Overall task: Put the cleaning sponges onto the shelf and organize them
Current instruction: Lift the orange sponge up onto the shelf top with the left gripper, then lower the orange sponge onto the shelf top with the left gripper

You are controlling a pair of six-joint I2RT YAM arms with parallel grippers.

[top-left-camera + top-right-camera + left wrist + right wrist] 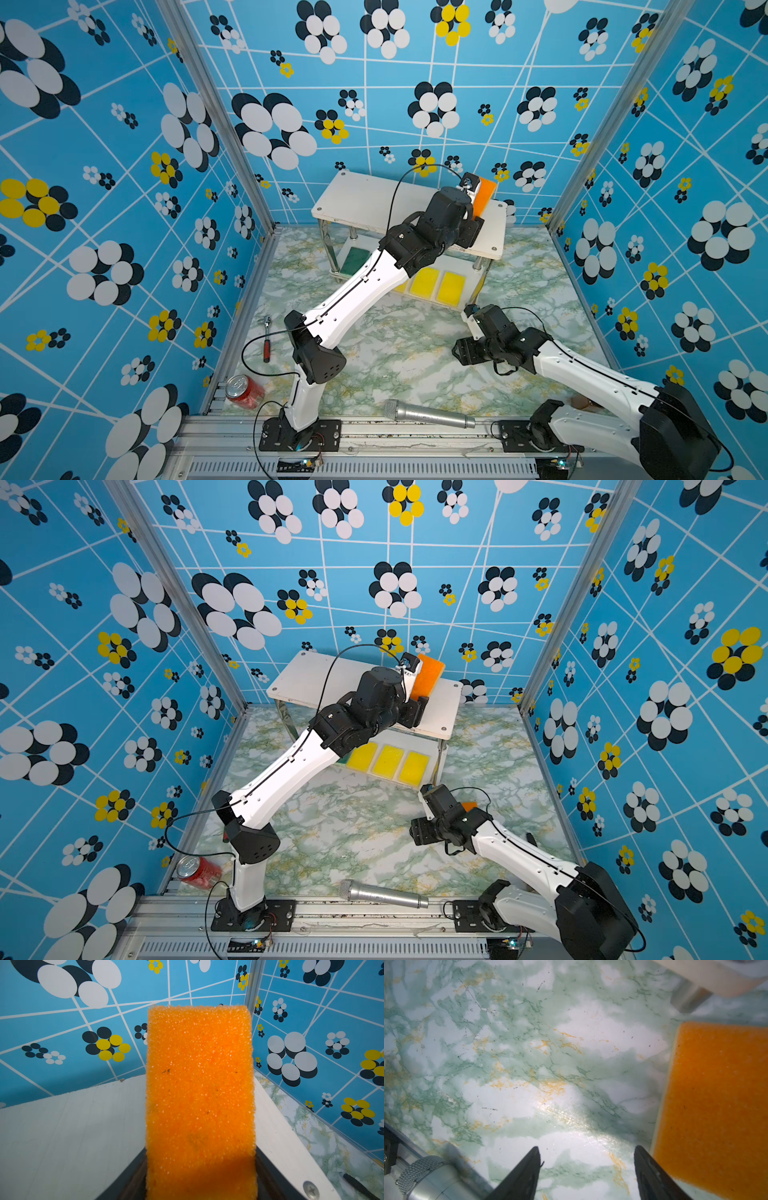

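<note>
The left gripper (201, 1150) is clamped on the short end of an orange sponge (199, 1076). The sponge stands up out of the jaws above the far right part of the top board of the shelf (365, 199). Only the left wrist view shows its face: coarse, bristly orange scrub fibre with rounded corners and a few dark specks. Both top views give just a tilted orange slab beside the wrist. Whether it touches the board I cannot tell.

On the lower board, three yellow sponges (388, 760) lie flat side by side along the near edge. Where the left arm covers one of them, a dark green sponge (355, 259) shows flat at the left of the same board.

The right gripper (587, 1148) hangs low over the marble-patterned table (529, 1064), just near of the shelf's right end. Its fingers are spread and nothing is between them. The right wrist view shows a second orange sponge (716, 1105) lying flat just beside one finger, with a pale yellow layer along its edge. In a top view only a corner of the second orange sponge (469, 805) peeks out behind the right arm.
</note>
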